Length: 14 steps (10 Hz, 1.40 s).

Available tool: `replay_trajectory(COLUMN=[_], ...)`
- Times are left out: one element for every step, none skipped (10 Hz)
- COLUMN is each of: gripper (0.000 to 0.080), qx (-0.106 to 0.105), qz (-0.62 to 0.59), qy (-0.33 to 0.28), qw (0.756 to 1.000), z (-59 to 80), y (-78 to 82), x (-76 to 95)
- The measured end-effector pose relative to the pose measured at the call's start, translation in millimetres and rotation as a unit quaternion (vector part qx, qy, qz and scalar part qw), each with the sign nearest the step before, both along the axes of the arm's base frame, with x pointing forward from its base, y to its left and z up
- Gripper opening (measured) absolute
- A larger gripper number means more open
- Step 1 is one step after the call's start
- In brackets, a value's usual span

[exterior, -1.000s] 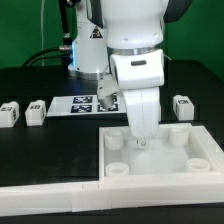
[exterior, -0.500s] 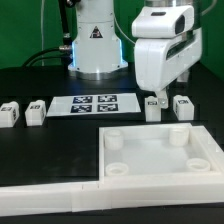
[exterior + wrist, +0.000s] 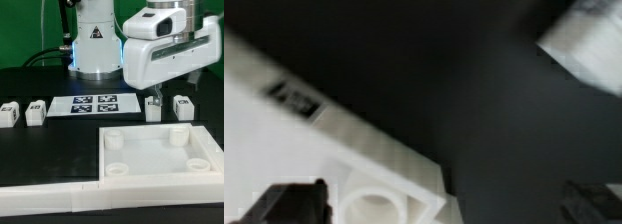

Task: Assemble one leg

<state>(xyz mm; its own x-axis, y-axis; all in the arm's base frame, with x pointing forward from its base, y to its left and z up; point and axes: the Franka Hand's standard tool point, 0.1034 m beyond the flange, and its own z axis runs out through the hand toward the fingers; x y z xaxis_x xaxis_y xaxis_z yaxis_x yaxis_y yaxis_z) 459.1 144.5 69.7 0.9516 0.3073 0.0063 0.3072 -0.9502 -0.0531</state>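
Several identical legs stand on the black table in the exterior view. Two are at the left [image 3: 9, 113] [image 3: 36, 111] and two are at the right [image 3: 152, 108] [image 3: 182, 106], behind the large white tray-like piece [image 3: 160, 178]. My gripper [image 3: 166, 95] hangs tilted just above the two right legs. Its jaws are spread wide and hold nothing. In the blurred wrist view the dark fingertips [image 3: 292, 202] sit far apart. Between them lies a corner of the tray with a round socket [image 3: 374, 206]. A marker on the tray's side [image 3: 295, 97] shows beside it.
The marker board [image 3: 95, 103] lies flat behind the tray, in front of the arm's base [image 3: 95, 45]. A white rail [image 3: 50, 197] runs along the table's front edge. A blurred white shape [image 3: 589, 40] shows in the wrist view; I cannot tell what it is.
The gripper rose from between the tray's two far sockets, moved to the exterior view's right, and now tilts above the two right legs. No part has moved.
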Motion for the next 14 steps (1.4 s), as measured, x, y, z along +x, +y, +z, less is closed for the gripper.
replay_trajectory(gripper=[0.0649, 0.0649, 0.0649, 0.0649, 0.0649, 0.0649, 0.0649, 0.0649, 0.0649, 0.0649, 0.0649, 0.0649, 0.0649, 0.0649], qx=[0.004, 0.007, 0.006, 0.003, 0.005, -0.004, -0.022, -0.041, -0.044, -0.056, -0.061, -0.073, -0.075, -0.08], qz=[-0.081, -0.134, -0.128, -0.125, -0.125, -0.121, -0.129, -0.153, -0.16, -0.162, -0.163, -0.151, -0.148, -0.144], qy=[0.007, 0.018, 0.023, 0.031, 0.028, 0.052, 0.107, 0.182, 0.229, 0.289, 0.341, 0.404, 0.425, 0.447], qw=[0.997, 0.991, 0.991, 0.992, 0.992, 0.991, 0.986, 0.97, 0.959, 0.942, 0.924, 0.899, 0.89, 0.879], z=[-5.1, -13.3, -12.2, -11.7, -12.1, -13.0, -12.4, -11.2, -16.1, -15.8, -16.5, -16.2, -21.4, -21.9], y=[10.8, 11.9, 11.0, 11.0, 11.6, 9.6, 9.7, 17.3, 22.8, 21.5, 22.2, 19.9, 20.7, 19.9], x=[-8.9, -16.3, -15.2, -14.8, -14.7, -19.9, -25.0, -26.9, -20.3, -28.7, -29.1, -31.4, -25.8, -28.1])
